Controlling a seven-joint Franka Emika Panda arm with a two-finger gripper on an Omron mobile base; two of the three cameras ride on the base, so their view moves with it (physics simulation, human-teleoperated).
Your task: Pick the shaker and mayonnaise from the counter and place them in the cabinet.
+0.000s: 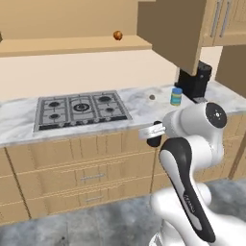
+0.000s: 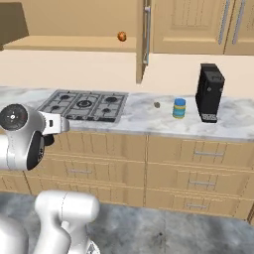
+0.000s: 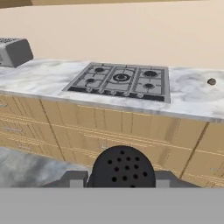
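A kitchen: gas hob (image 1: 80, 109) in marble counter (image 1: 19, 115); wood drawers (image 2: 198, 171)

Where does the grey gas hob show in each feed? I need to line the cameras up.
Left base view: the grey gas hob with black burners sits left of centre on the marble counter.
Right base view: the hob is left of centre, above the arm's elbow.
Hand view: the hob is near the centre, in the upper half.
Shared landmark: the small dark round thing on the counter, right of the hob.

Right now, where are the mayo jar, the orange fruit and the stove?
Mayo jar (image 2: 179, 108): right base view, on its label.
Orange fruit (image 1: 117, 35): left base view, its middle.
Stove (image 3: 120, 80): hand view, centre burner.
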